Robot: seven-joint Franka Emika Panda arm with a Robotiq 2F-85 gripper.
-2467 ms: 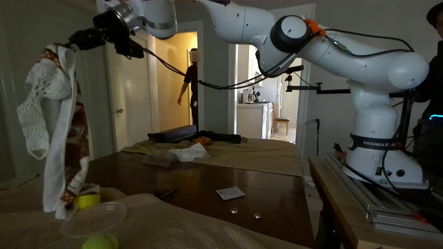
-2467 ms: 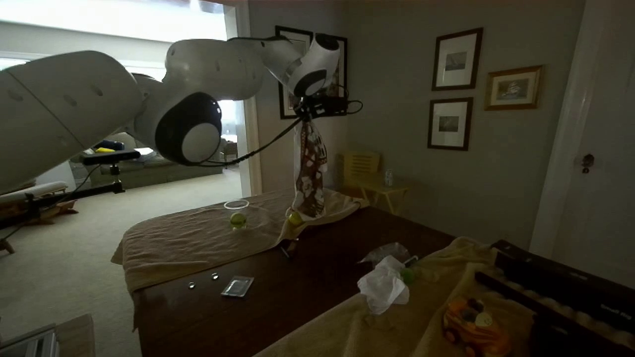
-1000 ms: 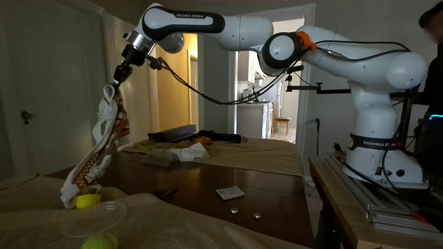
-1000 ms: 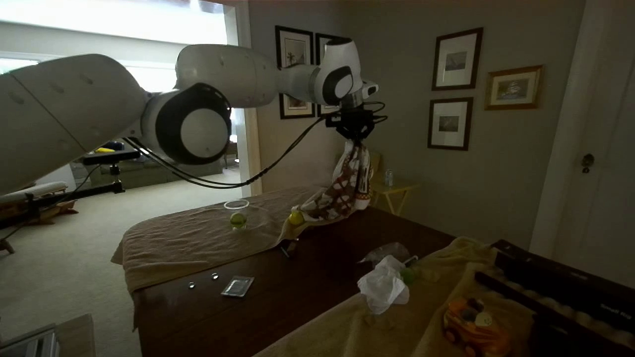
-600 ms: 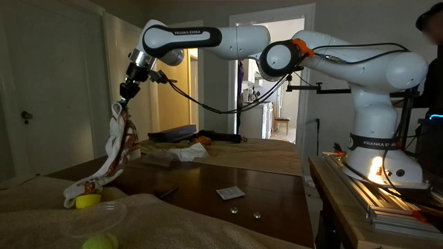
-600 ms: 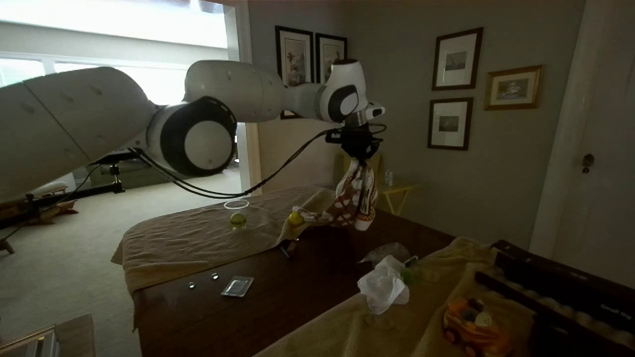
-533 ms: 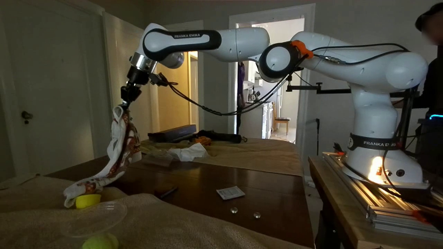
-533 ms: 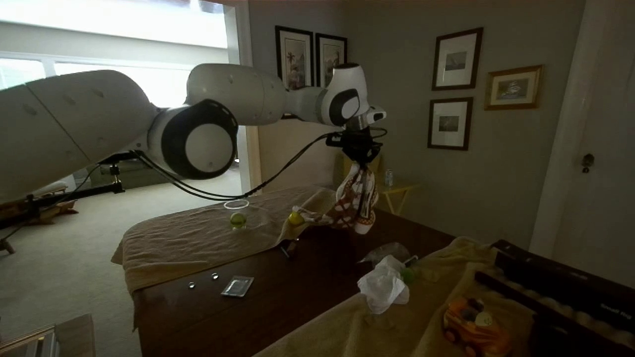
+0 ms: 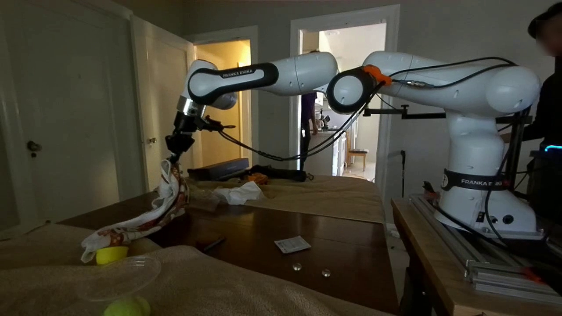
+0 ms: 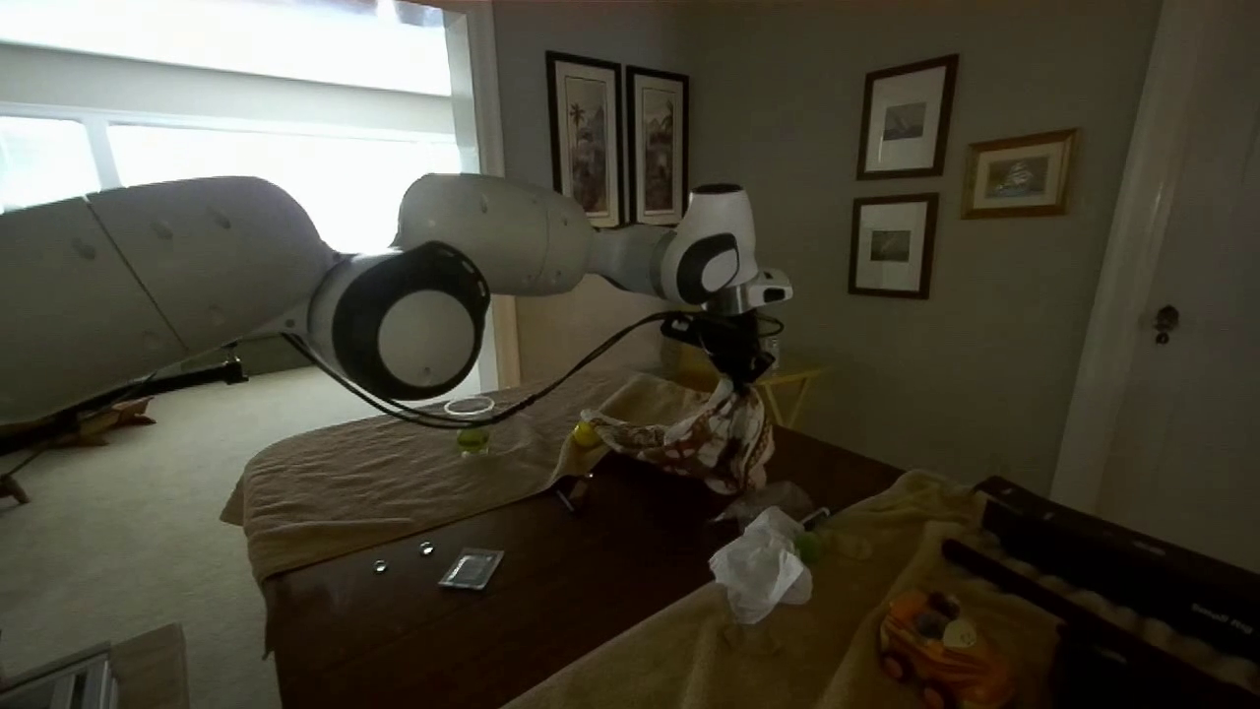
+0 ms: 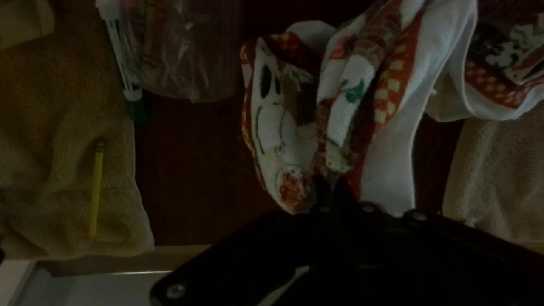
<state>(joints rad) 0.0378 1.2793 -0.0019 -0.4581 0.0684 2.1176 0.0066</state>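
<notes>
I'm counting one gripper, one printed dish towel, and there, two beige towels! Two shiny beads, one foil packet, one orange toy car, and yes, just one yellow pencil, one green-capped marker. Framed pictures? I make it five! And people: two in my sight.

In the wrist view the patterned cloth runs off the top and right edges, the bit pinched in the claw is hidden between its tips, and the claw's dark body is cut off below. In an exterior view the bottom edge crops a green ball, the right edge cuts through a person whose face is blurred, and print on the packet is too small to read.
</notes>
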